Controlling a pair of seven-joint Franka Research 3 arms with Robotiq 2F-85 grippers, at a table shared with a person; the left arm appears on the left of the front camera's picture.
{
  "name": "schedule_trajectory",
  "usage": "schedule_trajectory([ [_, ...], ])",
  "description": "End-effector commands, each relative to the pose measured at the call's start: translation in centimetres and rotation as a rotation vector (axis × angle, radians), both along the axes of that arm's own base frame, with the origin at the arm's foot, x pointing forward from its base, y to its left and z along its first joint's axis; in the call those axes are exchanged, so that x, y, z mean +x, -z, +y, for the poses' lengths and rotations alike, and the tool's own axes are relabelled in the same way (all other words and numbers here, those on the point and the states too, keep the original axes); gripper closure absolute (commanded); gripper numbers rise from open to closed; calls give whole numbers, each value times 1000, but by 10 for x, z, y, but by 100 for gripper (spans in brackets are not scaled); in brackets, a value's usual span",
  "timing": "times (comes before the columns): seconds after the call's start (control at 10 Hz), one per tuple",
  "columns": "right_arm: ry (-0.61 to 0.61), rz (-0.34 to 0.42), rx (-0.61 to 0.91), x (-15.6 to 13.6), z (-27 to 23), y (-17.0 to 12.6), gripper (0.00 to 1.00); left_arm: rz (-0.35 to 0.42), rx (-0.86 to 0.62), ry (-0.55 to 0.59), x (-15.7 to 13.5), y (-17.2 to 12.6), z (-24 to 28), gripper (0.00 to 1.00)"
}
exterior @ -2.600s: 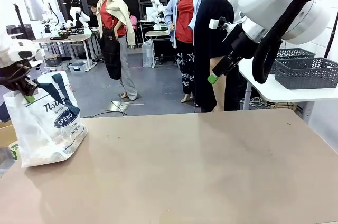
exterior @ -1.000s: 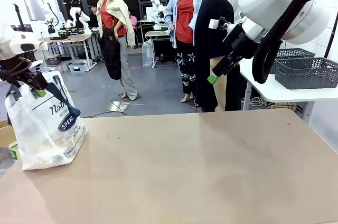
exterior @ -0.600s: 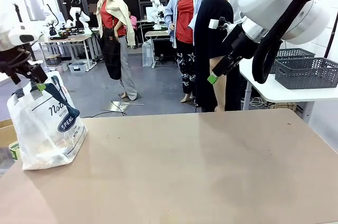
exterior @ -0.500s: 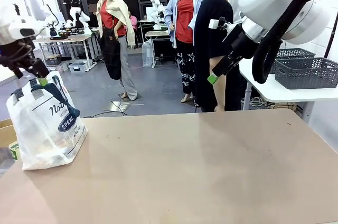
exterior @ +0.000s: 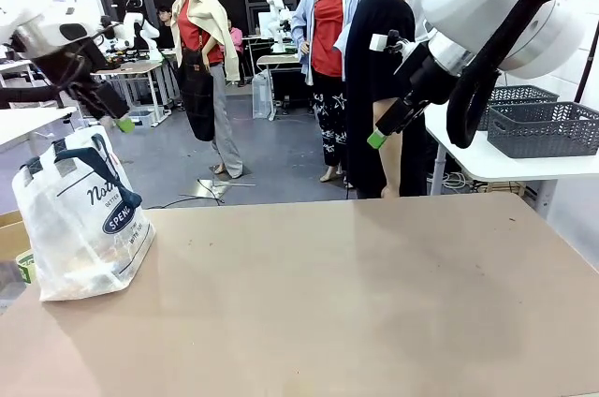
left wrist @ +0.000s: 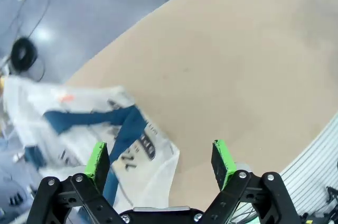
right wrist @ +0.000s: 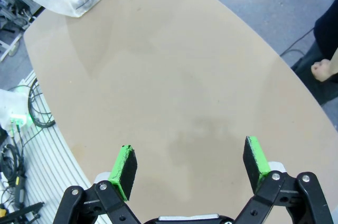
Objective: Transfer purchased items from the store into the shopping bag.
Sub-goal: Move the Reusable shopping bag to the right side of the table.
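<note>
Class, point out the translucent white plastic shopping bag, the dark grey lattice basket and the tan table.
Translucent white plastic shopping bag [exterior: 80, 228], front view: front panel below the logo.
Dark grey lattice basket [exterior: 546, 128], front view: its side wall.
Tan table [exterior: 356, 303], front view: bare top.

Tan table [exterior: 374, 303]; shopping bag [exterior: 84, 228] standing at left edge.

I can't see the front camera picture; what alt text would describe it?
A translucent shopping bag with navy handles stands alone at the left edge of a tan table, goods dimly visible inside. The left gripper hangs above it, open and empty; the right gripper is raised near a person standing beyond the table.
</note>
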State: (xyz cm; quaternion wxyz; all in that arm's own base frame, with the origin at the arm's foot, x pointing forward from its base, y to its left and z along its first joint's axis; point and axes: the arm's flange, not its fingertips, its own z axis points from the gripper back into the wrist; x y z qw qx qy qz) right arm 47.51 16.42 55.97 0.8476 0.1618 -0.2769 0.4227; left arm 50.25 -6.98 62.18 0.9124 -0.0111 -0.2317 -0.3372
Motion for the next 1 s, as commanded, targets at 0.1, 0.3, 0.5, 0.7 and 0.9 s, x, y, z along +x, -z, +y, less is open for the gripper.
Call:
schedule_trajectory([
  [0.1,9,15,-12,2,1,-1,0,24,-142,285,14,10,-5,0],
  [0.3,9,15,-12,2,1,-1,0,41,-168,447,17,26,-13,0],
  [0.5,9,15,-12,2,1,-1,0,11,-264,593,24,41,-16,0],
  [0.7,9,15,-12,2,1,-1,0,88,-346,636,26,40,-11,0],
  [0.9,9,15,-12,2,1,-1,0,5,-260,583,16,45,-28,0],
])
